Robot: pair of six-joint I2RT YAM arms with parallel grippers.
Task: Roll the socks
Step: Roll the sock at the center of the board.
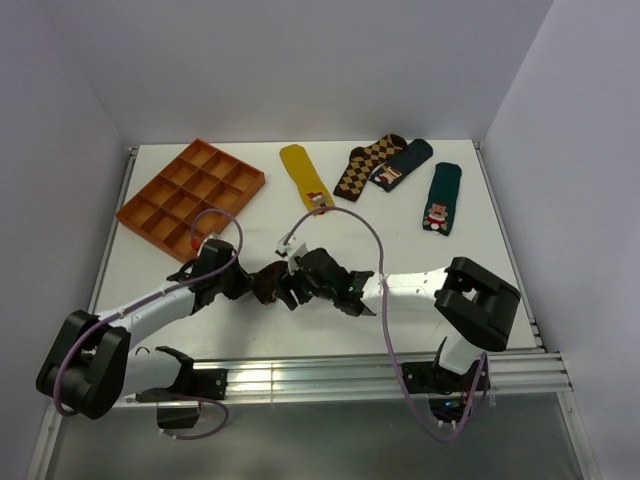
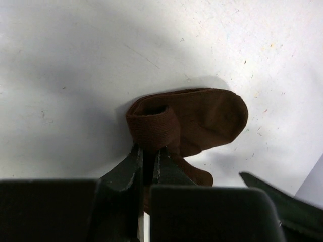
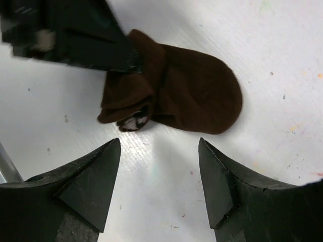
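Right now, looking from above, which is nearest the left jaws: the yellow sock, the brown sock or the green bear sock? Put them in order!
1. Brown sock: pinched in the left jaws, at the front middle.
2. Yellow sock: farther back, near the middle.
3. Green bear sock: at the back, far to the right.

no legible text, brands or numbers, tag (image 1: 318, 200) on the yellow sock (image 1: 303, 172) too small to read

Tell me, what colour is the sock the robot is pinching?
Dark brown. The sock shows best in the right wrist view.
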